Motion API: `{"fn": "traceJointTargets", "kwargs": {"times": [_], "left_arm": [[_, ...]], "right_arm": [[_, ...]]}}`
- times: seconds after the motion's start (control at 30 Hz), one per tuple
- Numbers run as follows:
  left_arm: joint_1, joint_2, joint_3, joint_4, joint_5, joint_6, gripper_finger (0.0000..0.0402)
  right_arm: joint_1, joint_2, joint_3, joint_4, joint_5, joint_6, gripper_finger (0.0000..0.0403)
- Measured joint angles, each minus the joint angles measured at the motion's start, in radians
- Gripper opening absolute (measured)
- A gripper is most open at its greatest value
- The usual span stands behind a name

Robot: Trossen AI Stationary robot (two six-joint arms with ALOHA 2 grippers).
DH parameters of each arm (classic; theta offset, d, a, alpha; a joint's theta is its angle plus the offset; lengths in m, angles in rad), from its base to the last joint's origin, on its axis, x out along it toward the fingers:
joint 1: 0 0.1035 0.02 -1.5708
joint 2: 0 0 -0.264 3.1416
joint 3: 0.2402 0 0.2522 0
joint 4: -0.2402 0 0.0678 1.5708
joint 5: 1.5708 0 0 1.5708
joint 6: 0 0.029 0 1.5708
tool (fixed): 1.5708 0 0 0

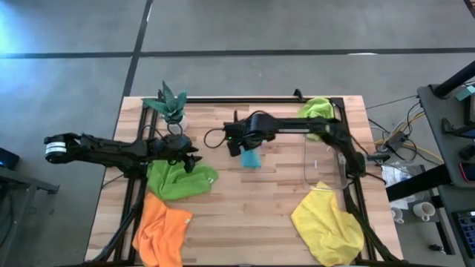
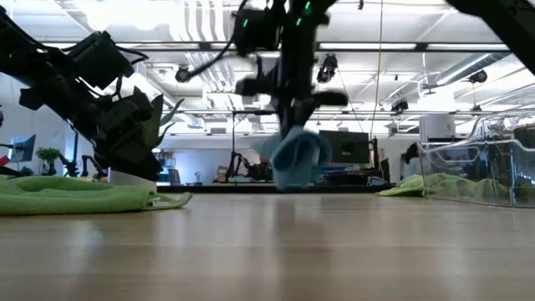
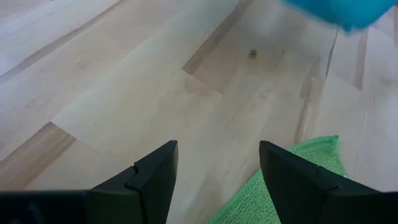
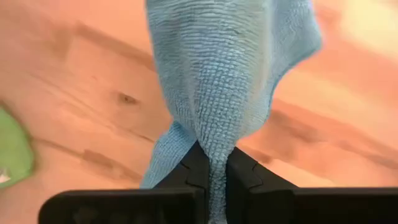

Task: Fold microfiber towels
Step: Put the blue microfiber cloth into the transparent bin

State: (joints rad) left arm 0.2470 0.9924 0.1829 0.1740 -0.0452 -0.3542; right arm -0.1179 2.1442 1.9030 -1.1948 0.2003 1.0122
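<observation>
Butcher-block table (image 1: 245, 215), open lab behind it. Biggest items first: the yellow towel (image 1: 326, 226) lies crumpled at the near right corner, the orange towel (image 1: 163, 230) at near left, and the darker green towel (image 1: 182, 180) just above the orange one, its lower edge touching it. A lime green towel (image 1: 315, 109) sits bunched at the far right, at the clear plastic bin (image 1: 323, 159). A small potted plant (image 1: 169, 104) stands far left. The right gripper (image 4: 211, 163) is at table centre, fingers pinched fully together on a fold of the blue towel (image 4: 224, 68). The cloth hangs bunched below it, lifted off the wood as far as the low view shows, so it is not spread yet. The left gripper (image 3: 217, 165) hovers at the edge of the darker green towel, fingers about half open and holding nothing. Key relation: the blue towel lies toward the right arm's side from the left gripper, near but not touching, and its long axis is vertical because it dangles. My read is that the left arm is the one free to catch a hanging corner. Otherwise the right has to lay it flat first. The risk is the bunched cloth landing twisted.
</observation>
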Motion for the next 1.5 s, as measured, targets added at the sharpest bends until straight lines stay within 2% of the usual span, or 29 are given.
{"fn": "traceJointTargets", "kwargs": {"times": [0.3, 0.47, 0.83, 1.0, 1.1, 1.23, 1.5], "left_arm": [[0.000, -0.002, 0.001, 0.009, -0.001, -0.005, 0.0211], [0.000, -0.005, 0.003, 0.009, -0.001, -0.030, 0.0211], [0.000, -0.003, 0.004, 0.048, 0.010, -0.060, 0.0211], [0.000, -0.003, 0.004, 0.076, 0.015, -0.062, 0.0211], [0.000, -0.004, 0.004, 0.085, 0.018, -0.082, 0.0211], [0.000, -0.003, 0.004, 0.088, 0.019, -0.087, 0.0211], [0.000, 0.000, 0.004, 0.089, 0.019, -0.111, 0.0211]], "right_arm": [[0.007, -0.246, -0.004, -0.382, 0.128, 0.004, 0.0013], [0.003, -0.435, -0.086, -0.376, 0.089, -0.012, 0.0013], [0.000, -0.977, -0.577, -0.382, 0.077, 0.111, 0.0013], [0.002, -1.157, -0.787, -0.377, -0.033, 0.190, 0.0013], [0.001, -1.211, -0.895, -0.378, -0.070, 0.230, 0.0013], [0.002, -1.219, -0.990, -0.377, -0.104, 0.237, 0.0013], [0.002, -1.077, -1.066, -0.341, -0.103, 0.246, 0.0013]]}}
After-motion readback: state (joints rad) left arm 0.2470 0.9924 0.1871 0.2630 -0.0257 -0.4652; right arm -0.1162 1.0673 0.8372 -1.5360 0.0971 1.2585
